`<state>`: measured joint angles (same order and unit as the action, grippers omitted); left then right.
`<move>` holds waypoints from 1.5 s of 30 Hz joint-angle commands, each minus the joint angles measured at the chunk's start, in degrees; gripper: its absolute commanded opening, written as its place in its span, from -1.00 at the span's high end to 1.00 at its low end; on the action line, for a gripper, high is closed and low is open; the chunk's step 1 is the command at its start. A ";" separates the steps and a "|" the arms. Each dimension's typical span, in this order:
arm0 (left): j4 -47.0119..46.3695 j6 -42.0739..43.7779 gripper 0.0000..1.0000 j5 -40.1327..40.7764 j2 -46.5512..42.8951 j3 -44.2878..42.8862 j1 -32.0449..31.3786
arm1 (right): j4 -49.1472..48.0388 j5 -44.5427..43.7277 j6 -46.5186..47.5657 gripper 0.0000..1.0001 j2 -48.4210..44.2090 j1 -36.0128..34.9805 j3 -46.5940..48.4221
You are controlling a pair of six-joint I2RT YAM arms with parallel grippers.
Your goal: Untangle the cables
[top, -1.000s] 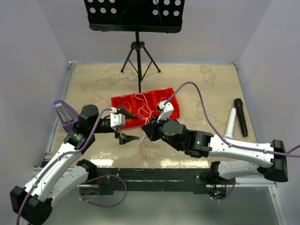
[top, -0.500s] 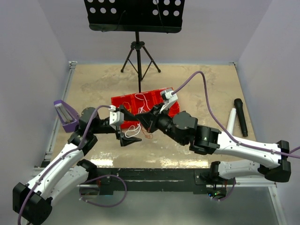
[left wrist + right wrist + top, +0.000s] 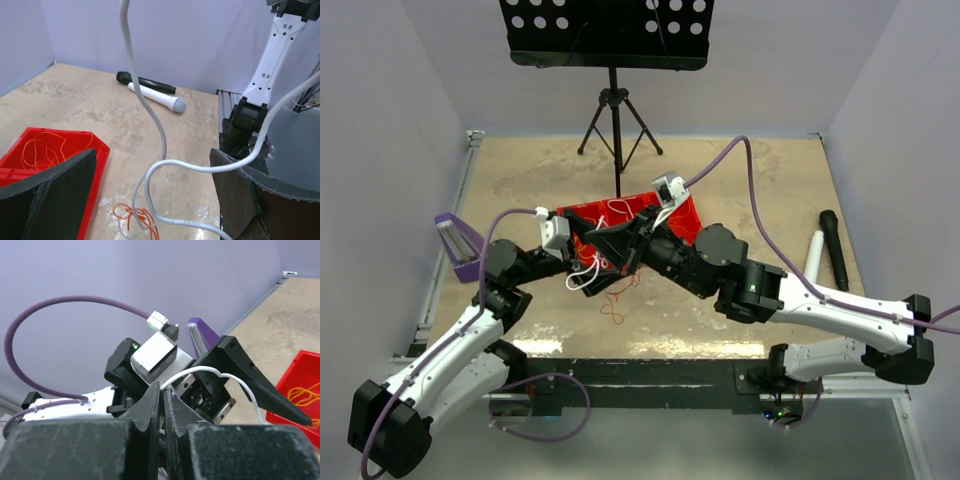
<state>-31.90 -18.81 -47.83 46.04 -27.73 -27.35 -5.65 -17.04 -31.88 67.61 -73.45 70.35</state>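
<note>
In the top view my right gripper [image 3: 623, 260] is shut on a white cable [image 3: 582, 278] and holds it up in front of the red tray [image 3: 682, 212]. The right wrist view has its jaws [image 3: 162, 388] pinched on that white cable [image 3: 220, 374]. My left gripper [image 3: 592, 262] faces it, wide open. From the left wrist the white cable [image 3: 161, 150] loops between the spread fingers [image 3: 55, 195] without being gripped. An orange cable [image 3: 137, 220] lies on the table below, also seen from above as an orange cable [image 3: 612, 306].
The red tray [image 3: 97, 150] holds more orange cables [image 3: 45, 149] and white ones. A black microphone [image 3: 834, 250] and a white microphone [image 3: 812, 262] lie at the right. A purple-and-white object [image 3: 458, 245] sits at the left edge, and a music stand [image 3: 610, 40] at the back.
My right gripper has moved left and away toward the tray, lifting the white cable. The left gripper has opened fully and moved up around the cable. The orange cable now lies on the table.
</note>
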 commanded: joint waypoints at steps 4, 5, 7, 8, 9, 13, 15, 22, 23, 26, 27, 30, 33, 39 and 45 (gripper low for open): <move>-6.86 -0.45 -0.83 0.82 0.19 3.11 -2.52 | -7.09 5.60 2.61 1.00 2.43 -0.03 7.52; -6.69 0.86 -0.79 0.38 0.10 3.64 -2.79 | -7.44 6.13 2.96 1.00 2.96 0.06 8.74; -6.33 2.45 -0.71 0.11 -0.16 4.87 -2.97 | -7.62 7.19 3.66 1.00 4.19 -0.03 11.64; -6.33 2.98 -0.67 0.37 -0.25 5.48 -2.97 | -7.80 7.63 4.10 1.00 4.80 0.06 13.13; -6.25 3.16 -0.61 1.07 -0.42 6.10 -2.97 | -7.88 7.81 4.45 1.00 5.33 -0.03 14.72; -5.98 4.56 -0.24 1.08 -1.21 6.98 -2.97 | -6.22 8.07 7.35 1.00 7.09 0.06 21.30; -5.19 5.62 -0.22 0.81 -1.57 7.42 -2.97 | -4.55 7.46 9.28 1.00 7.79 -0.03 25.88; -3.44 9.04 -0.20 -0.24 -2.54 9.00 -2.97 | 0.11 5.35 14.74 1.00 10.08 0.06 38.45; -2.91 9.92 -0.19 -0.50 -2.62 9.09 -2.88 | 0.46 4.91 15.44 1.00 10.08 0.06 39.59; -1.33 12.12 -0.12 -1.03 -2.80 9.44 -2.97 | 1.08 4.38 16.93 1.00 10.08 0.06 42.58; -1.06 12.74 -0.10 -1.38 -2.89 9.62 -2.88 | 1.34 4.21 17.20 1.00 10.17 0.06 43.55; -0.27 14.76 -0.03 -1.82 -2.89 10.15 -2.97 | 2.75 3.86 18.17 1.00 10.52 -0.03 45.75; 1.92 18.53 0.18 -2.26 -3.50 10.76 -2.97 | 3.45 3.24 18.61 1.00 10.35 0.06 47.16; 7.54 29.77 0.69 -2.97 -4.47 11.38 -2.88 | 5.21 2.18 20.45 1.00 10.34 0.06 50.76; 16.32 45.14 0.83 -2.70 -5.17 11.82 -2.97 | 9.33 -0.18 23.78 1.00 12.27 0.06 58.13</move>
<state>-21.74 11.79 -49.28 41.56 -16.64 -30.09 1.65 -14.63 -11.81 79.44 -73.45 122.87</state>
